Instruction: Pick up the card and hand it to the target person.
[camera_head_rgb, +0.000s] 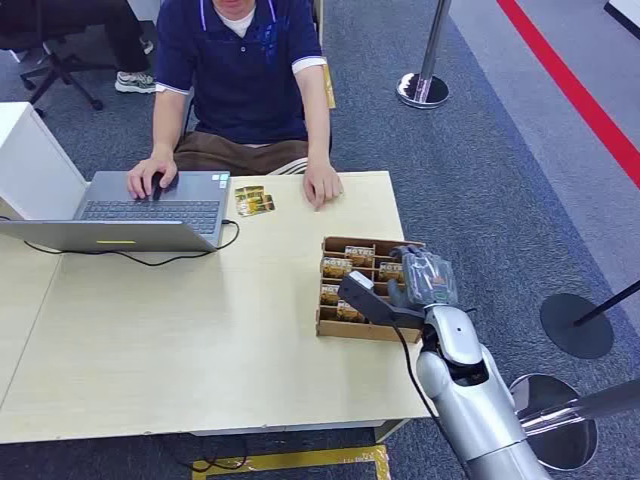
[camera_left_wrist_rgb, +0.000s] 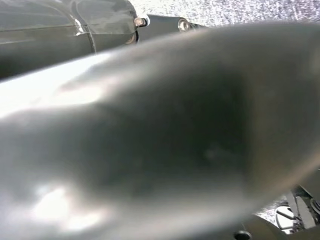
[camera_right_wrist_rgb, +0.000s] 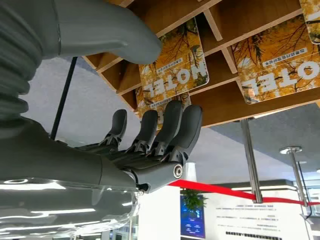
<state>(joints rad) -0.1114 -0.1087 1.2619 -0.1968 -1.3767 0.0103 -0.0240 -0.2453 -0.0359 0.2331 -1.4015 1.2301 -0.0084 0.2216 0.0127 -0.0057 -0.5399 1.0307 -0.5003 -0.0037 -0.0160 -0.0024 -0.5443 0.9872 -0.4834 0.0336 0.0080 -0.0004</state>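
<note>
Several yellow HOTEL cards (camera_head_rgb: 359, 253) stand in a wooden divided box (camera_head_rgb: 355, 328) at the table's right side. My right hand (camera_head_rgb: 423, 280) hovers over the box's right end, palm toward the cards. In the right wrist view the thumb (camera_right_wrist_rgb: 113, 30) and the dark fingers (camera_right_wrist_rgb: 188, 127) are spread apart, with a card (camera_right_wrist_rgb: 173, 65) in its slot just beyond them and nothing held. A person (camera_head_rgb: 241, 70) in a dark blue shirt sits across the table, one hand (camera_head_rgb: 322, 185) flat on the tabletop.
An open laptop (camera_head_rgb: 143, 210) with a black cable sits at the far left of the table (camera_head_rgb: 189, 330). Two loose cards (camera_head_rgb: 253, 201) lie beside it. Barrier posts with round bases (camera_head_rgb: 577, 325) stand on the carpet to my right.
</note>
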